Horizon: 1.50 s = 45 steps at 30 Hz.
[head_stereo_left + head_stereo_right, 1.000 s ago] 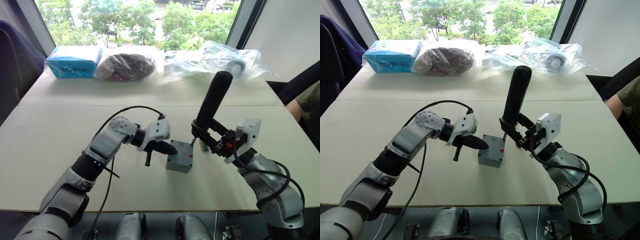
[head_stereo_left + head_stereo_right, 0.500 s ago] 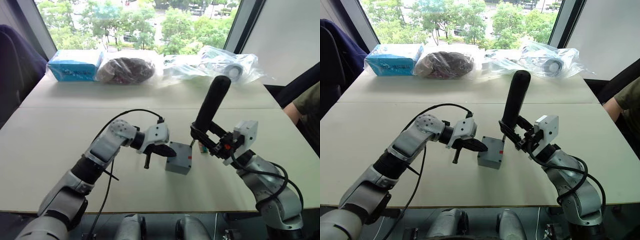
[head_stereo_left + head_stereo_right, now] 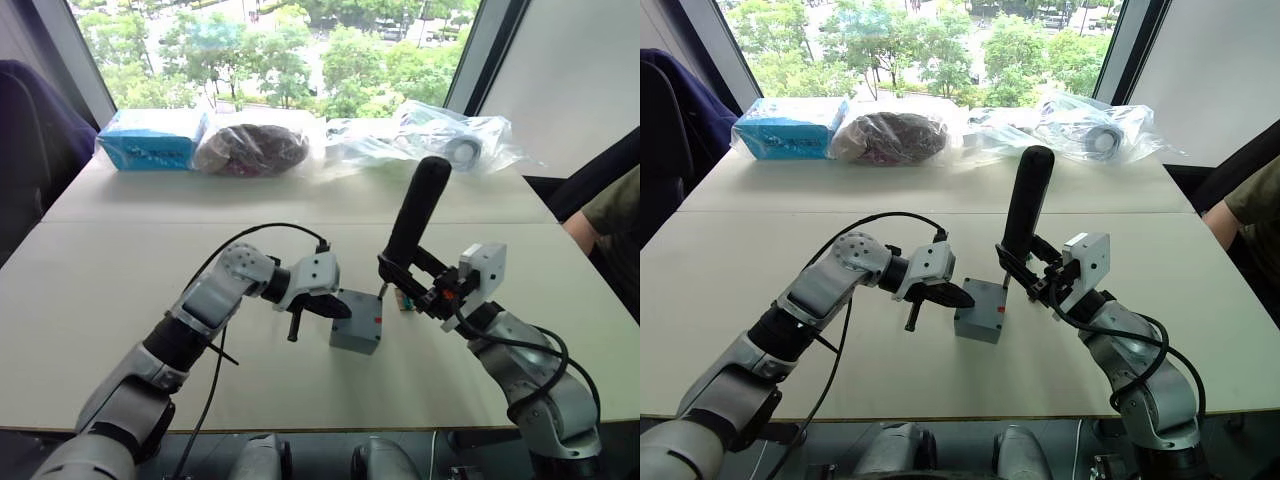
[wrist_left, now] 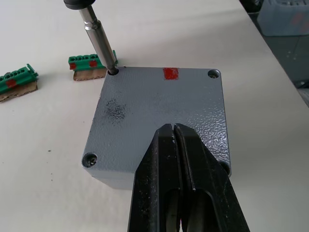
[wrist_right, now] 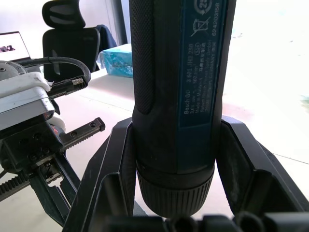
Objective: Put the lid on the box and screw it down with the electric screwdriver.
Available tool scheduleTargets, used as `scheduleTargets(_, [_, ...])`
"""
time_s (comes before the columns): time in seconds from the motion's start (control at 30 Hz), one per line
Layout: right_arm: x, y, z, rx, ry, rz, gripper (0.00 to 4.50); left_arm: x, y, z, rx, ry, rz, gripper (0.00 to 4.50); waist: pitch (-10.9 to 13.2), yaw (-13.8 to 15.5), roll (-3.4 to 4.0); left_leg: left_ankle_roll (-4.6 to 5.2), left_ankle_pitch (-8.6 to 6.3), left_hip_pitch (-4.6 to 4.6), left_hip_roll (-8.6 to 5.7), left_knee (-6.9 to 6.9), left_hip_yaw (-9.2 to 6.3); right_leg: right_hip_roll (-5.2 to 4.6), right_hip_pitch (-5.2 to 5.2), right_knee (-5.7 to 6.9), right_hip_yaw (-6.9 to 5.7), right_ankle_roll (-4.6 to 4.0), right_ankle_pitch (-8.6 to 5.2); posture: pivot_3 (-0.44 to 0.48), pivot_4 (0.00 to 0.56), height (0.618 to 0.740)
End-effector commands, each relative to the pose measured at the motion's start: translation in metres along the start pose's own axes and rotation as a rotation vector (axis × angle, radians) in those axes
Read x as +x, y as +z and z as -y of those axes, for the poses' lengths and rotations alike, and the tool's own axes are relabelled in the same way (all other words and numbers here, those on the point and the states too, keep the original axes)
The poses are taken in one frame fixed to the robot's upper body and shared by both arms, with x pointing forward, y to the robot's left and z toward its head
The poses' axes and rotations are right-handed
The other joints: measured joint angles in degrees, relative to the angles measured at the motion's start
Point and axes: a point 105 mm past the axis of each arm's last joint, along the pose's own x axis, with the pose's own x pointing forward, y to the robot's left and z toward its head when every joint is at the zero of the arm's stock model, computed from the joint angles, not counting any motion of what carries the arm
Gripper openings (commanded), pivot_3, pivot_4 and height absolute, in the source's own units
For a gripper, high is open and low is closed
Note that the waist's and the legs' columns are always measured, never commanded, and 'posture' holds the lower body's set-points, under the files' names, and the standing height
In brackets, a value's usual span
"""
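Left hand [image 4: 173, 129], fingers pressed together, bears down on the lid [image 4: 145, 106] seated on the box [image 3: 357, 322] mid-table [image 3: 120, 300]. Right hand [image 3: 400, 275] clasps the upright electric screwdriver [image 3: 410, 218] (bit in the far corner hole).

Grey lid [image 4: 159, 113] seated on box [image 3: 356, 334], dark electric screwdriver [image 3: 408, 226] upright, bit in corner screw hole

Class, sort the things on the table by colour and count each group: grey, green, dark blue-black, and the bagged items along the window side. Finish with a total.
Grey: 1, the lid closing the box.
Green: 2 connector blocks.
Dark blue-black: 1 electric screwdriver.
Bagged items: 4, blue, dark, clear.
Total: 8.
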Motion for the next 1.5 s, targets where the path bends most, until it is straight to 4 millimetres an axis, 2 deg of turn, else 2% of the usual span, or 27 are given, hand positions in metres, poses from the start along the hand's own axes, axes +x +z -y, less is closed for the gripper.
scheduleTargets(0.03, [-0.01,-0.063,-0.001,0.113,-0.029,-0.247,1.78,0.004,-0.021,0.005,-0.053,-0.006,-0.067,0.0,-0.1,-0.1,0.0,0.0,0.0,0.01,0.0,-0.03,0.0,0.0,0.0,-0.02,0.0,0.0,0.0,0.0,0.15,0.74])
scheduleTargets(0.63, [-0.01,-0.058,0.001,0.097,-0.031,-0.233,1.78,0.003,-0.022,0.006,-0.061,-0.012,-0.07,0.0,-0.1,-0.7,0.2,-0.11,-0.06,-0.04,-0.01,-0.31,-0.01,-0.03,0.05,-0.54,-0.01,-0.03,0.02,0.0,0.15,0.74])
scheduleTargets(0.87, [-0.006,-0.043,0.004,0.063,-0.018,-0.202,1.78,0.004,-0.021,0.006,-0.061,-0.01,-0.066,0.0,0.0,-1.0,0.33,-0.18,-0.11,-0.09,-0.03,-0.34,-0.02,-0.05,0.04,-0.63,-0.01,-0.03,0.02,0.0,0.15,0.74])
scheduleTargets(0.97, [-0.001,-0.02,0.007,0.03,-0.01,-0.139,1.78,0.005,-0.021,0.006,-0.059,-0.007,-0.064,0.0,0.1,-1.0,0.44,-0.19,-0.11,-0.13,-0.04,-0.35,-0.01,-0.07,0.0,-0.65,-0.01,-0.03,0.02,0.0,0.15,0.74])
scheduleTargets(1.17, [0.011,0.057,0.016,-0.041,0.024,0.039,1.78,0.005,-0.02,0.004,-0.06,0.008,-0.055,0.0,1.2,-0.9,0.99,-0.15,-0.08,-0.34,-0.12,-0.33,0.0,-0.14,-0.2,-0.65,-0.01,-0.06,0.04,0.0,0.15,0.74])
scheduleTargets(1.23, [0.013,0.09,0.021,-0.062,0.041,0.087,1.78,0.004,-0.018,-0.001,-0.072,0.025,-0.034,0.0,1.3,-1.0,1.11,-0.03,0.0,-0.68,-0.18,-0.3,0.01,-0.2,-0.52,-0.62,-0.01,-0.07,0.06,0.0,0.15,0.74])
scheduleTargets(1.3, [0.014,0.116,0.024,-0.069,0.052,0.117,1.78,0.001,-0.011,-0.006,-0.086,0.044,0.01,0.0,1.5,-0.8,1.12,-0.08,0.11,-1.47,-0.28,-0.11,0.03,-0.29,-1.16,-0.39,-0.02,0.01,0.2,0.0,0.15,0.74])
scheduleTargets(1.37, [0.014,0.131,0.028,-0.065,0.044,0.128,1.78,-0.002,0.0,-0.011,-0.1,0.062,0.064,0.0,1.7,-0.9,1.11,-0.07,0.13,-1.73,-0.3,-0.07,0.02,-0.3,-1.35,-0.38,-0.09,0.15,0.28,0.0,0.15,0.74])
scheduleTargets(1.43, [0.013,0.152,0.042,-0.009,-0.008,0.127,1.78,-0.011,0.019,-0.019,-0.141,0.087,0.162,0.0,1.7,-0.9,1.12,-0.06,0.13,-1.92,-0.29,-0.06,-0.03,-0.29,-1.49,-0.39,-0.24,0.29,0.36,0.0,0.15,0.74])
scheduleTargets(1.5, [0.009,0.161,0.054,0.075,-0.036,0.075,1.78,-0.019,0.035,-0.025,-0.165,0.1,0.235,0.0,2.1,-1.0,1.19,-0.05,0.14,-2.15,-0.29,-0.05,-0.05,-0.27,-1.67,-0.37,-0.35,0.39,0.41,0.0,0.15,0.74])
